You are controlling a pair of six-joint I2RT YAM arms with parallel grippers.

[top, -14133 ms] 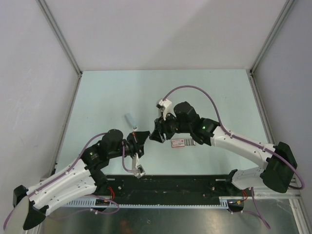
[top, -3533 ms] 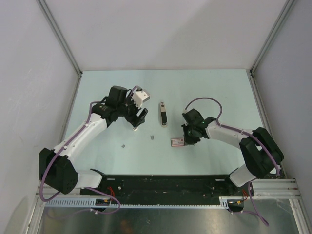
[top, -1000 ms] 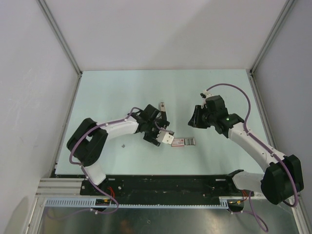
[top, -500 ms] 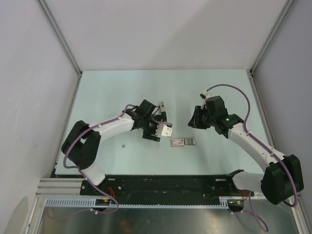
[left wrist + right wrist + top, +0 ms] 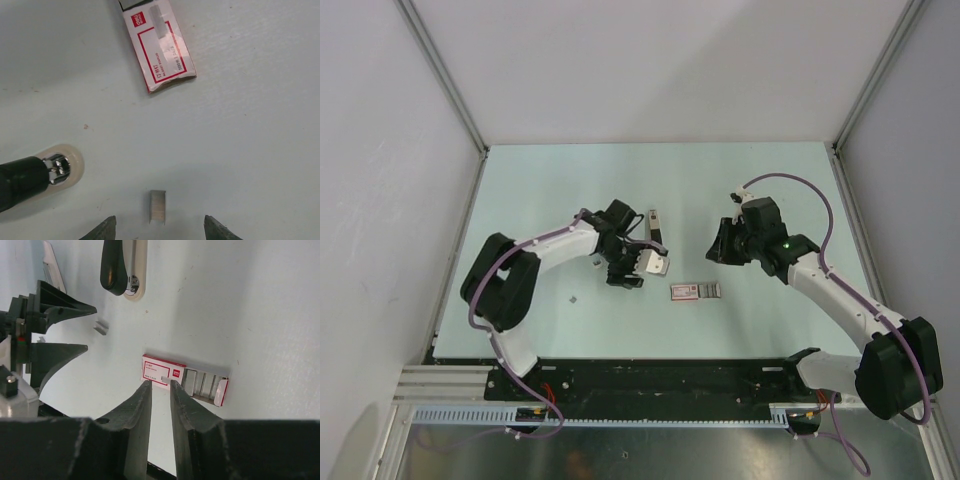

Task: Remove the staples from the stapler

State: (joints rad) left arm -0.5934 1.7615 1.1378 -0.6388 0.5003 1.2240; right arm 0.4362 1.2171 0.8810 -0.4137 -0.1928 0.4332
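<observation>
The stapler [image 5: 655,231], cream with a black part, lies on the table left of centre; it also shows in the right wrist view [image 5: 122,265], and its end shows in the left wrist view [image 5: 47,172]. My left gripper [image 5: 626,272] hangs low just in front of it, open. Its fingertips [image 5: 106,230] straddle a short loose strip of staples [image 5: 157,206] lying flat on the table, without touching it. My right gripper [image 5: 716,247] hovers right of the stapler. Its jaws [image 5: 160,385] stand narrowly open with nothing between them.
A red-and-white staple box [image 5: 696,291] lies near the front of the table, its drawer pulled out with staple strips showing [image 5: 205,384]. A tiny grey speck [image 5: 574,298] lies to the left on the pale green table [image 5: 540,190]. Metal frame rails bound the sides.
My left gripper has moved back and left, away from the staple box, to sit over the loose staple strip, and its jaws have opened wide. The right arm has moved right and lower.
</observation>
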